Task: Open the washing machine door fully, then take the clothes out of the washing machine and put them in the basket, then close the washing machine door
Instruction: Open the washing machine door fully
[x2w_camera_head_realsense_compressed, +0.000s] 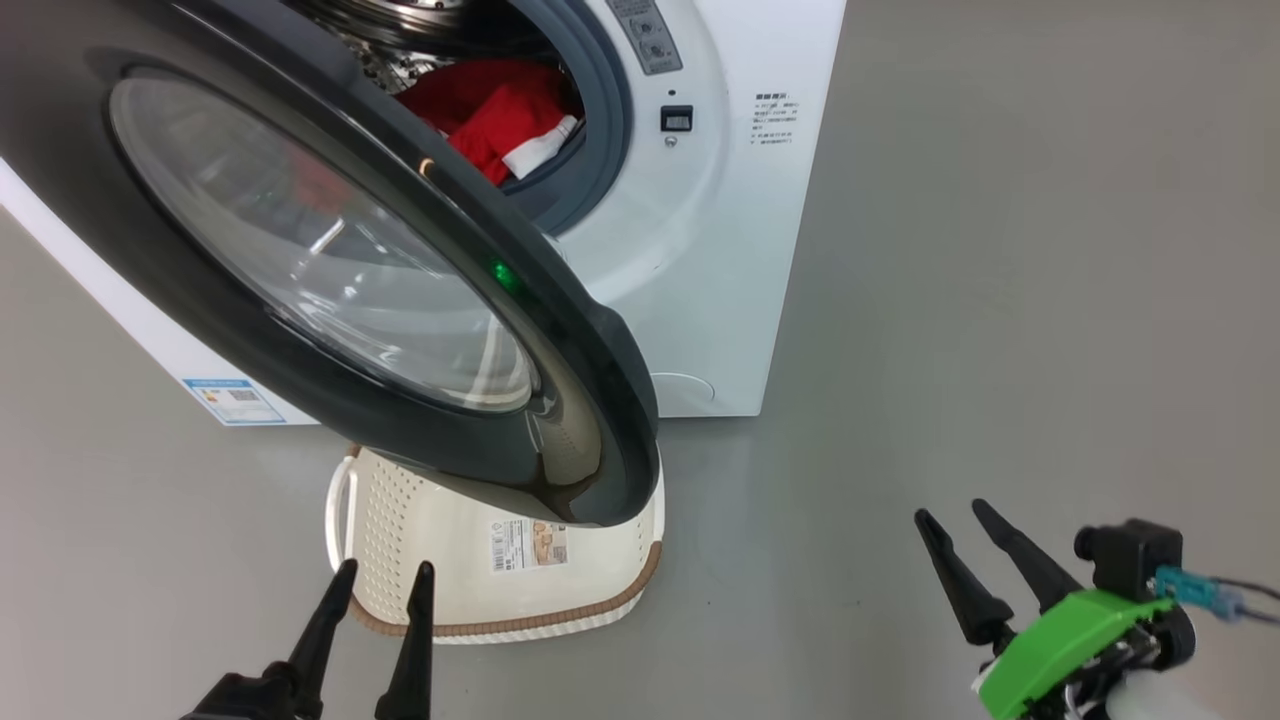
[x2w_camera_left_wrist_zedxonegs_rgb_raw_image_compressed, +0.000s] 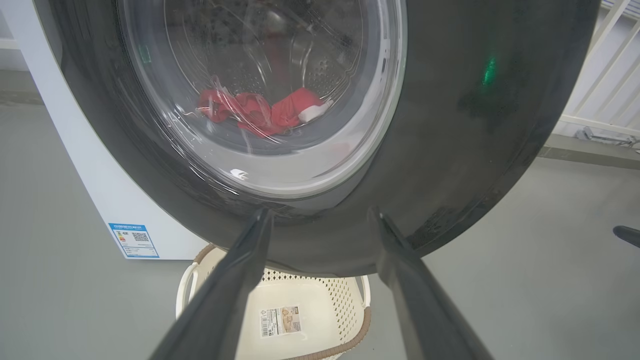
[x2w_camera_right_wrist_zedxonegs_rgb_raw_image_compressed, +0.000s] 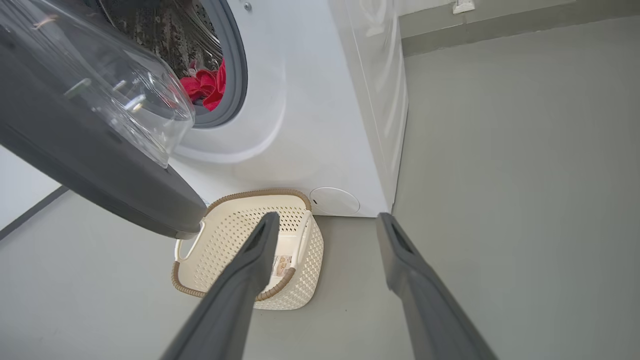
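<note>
Smooth grey floor (x2w_camera_head_realsense_compressed: 1000, 300); perforated cream basket (x2w_camera_head_realsense_compressed: 600, 572); glossy round door (x2w_camera_head_realsense_compressed: 560, 330).

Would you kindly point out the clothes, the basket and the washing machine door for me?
the clothes (x2w_camera_head_realsense_compressed: 490, 115): head view, on the red fabric.
the basket (x2w_camera_right_wrist_zedxonegs_rgb_raw_image_compressed: 310, 260): right wrist view, perforated side wall.
the washing machine door (x2w_camera_head_realsense_compressed: 320, 260): head view, middle of the glass window.

Bright even light, soft shadows, wide-angle warping

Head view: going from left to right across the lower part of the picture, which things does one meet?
left gripper → basket → right gripper
</note>
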